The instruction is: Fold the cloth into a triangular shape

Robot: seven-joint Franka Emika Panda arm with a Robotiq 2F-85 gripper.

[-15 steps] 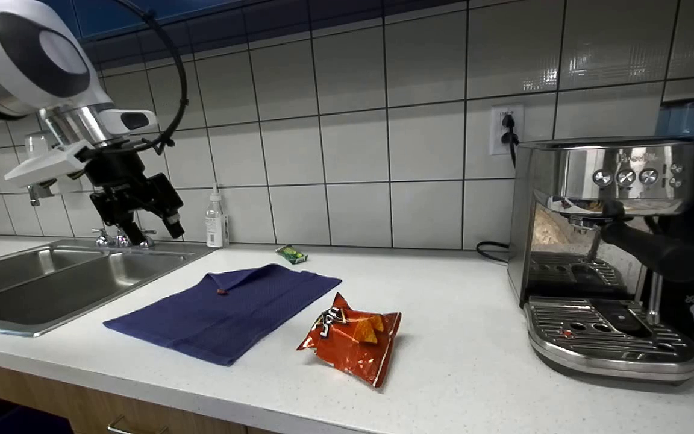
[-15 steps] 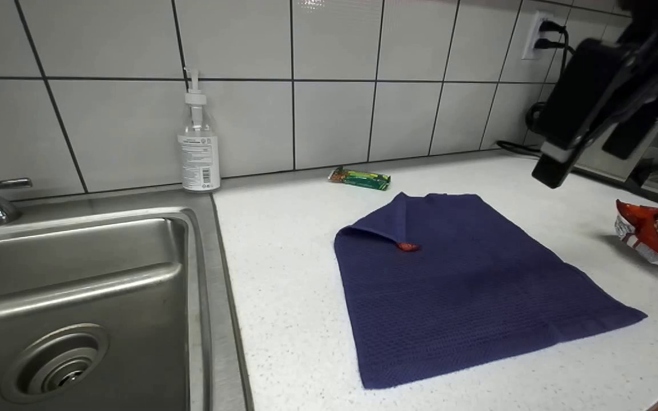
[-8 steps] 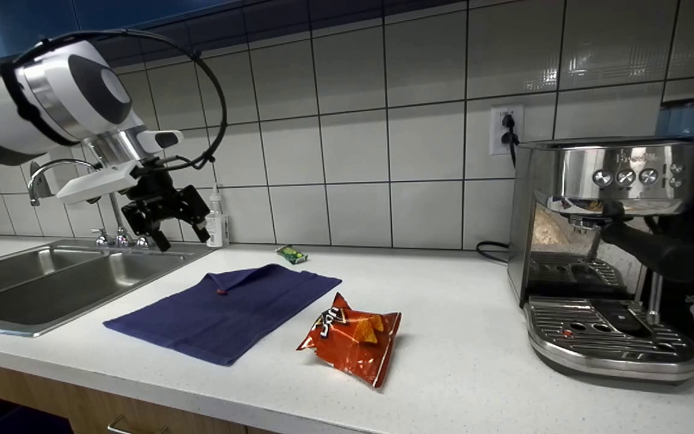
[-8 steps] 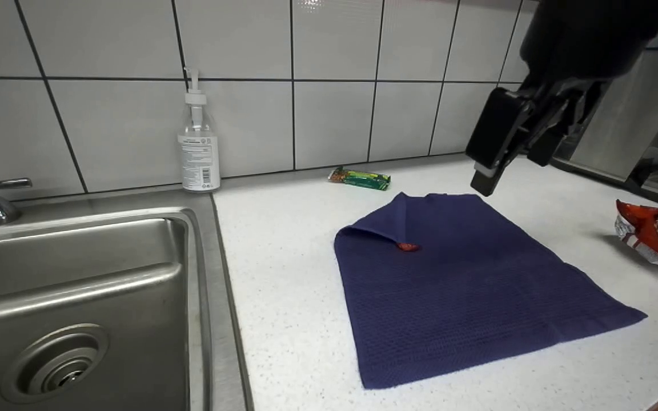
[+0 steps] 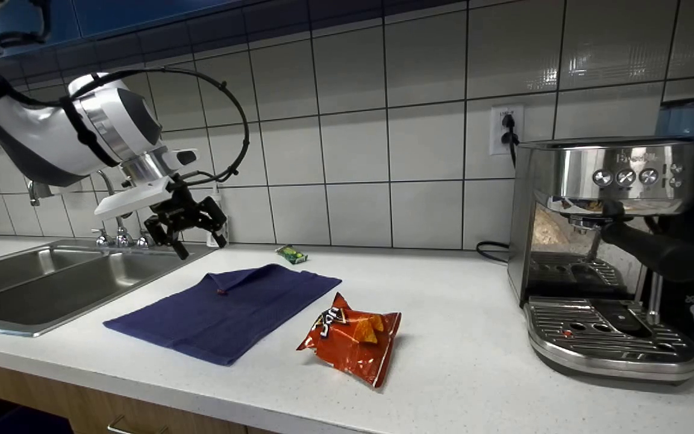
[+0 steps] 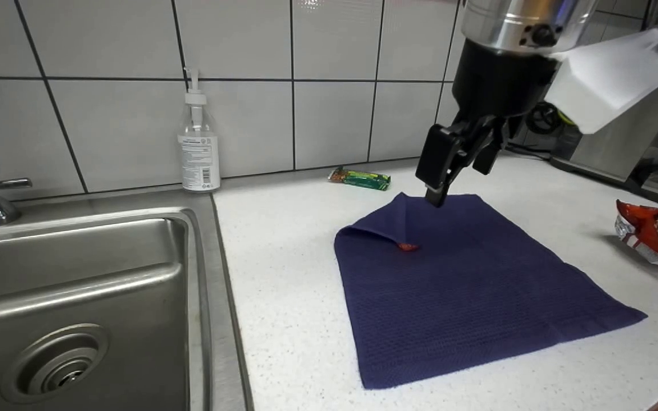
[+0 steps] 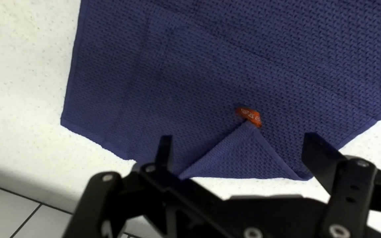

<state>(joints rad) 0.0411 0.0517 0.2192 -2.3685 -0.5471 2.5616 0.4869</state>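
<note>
The navy cloth (image 5: pixel 220 322) lies mostly flat on the counter. It also shows in an exterior view (image 6: pixel 477 297) and the wrist view (image 7: pixel 177 76). One corner on the wall side is turned inward as a small triangular flap (image 7: pixel 240 155), with an orange-red tag (image 7: pixel 250 116) at its tip. The flap shows in an exterior view too (image 6: pixel 383 220). My gripper (image 5: pixel 202 248) is open and empty, above the cloth's wall-side edge, apart from it. In an exterior view the gripper (image 6: pixel 459 184) points downward. In the wrist view the fingers (image 7: pixel 237 138) are wide apart, on either side of the flap.
An orange-red snack packet (image 5: pixel 350 340) sits beside the cloth. A small green packet (image 6: pixel 360 178) lies near the tiled wall. A clear pump bottle (image 6: pixel 199 154) stands behind the sink (image 6: pixel 195 308). A steel coffee machine (image 5: pixel 612 175) stands farther along the counter.
My gripper has moved across and lower, coming over the wall-side edge near the turned-in corner. It stays open. The cloth and the packets have not moved.
</note>
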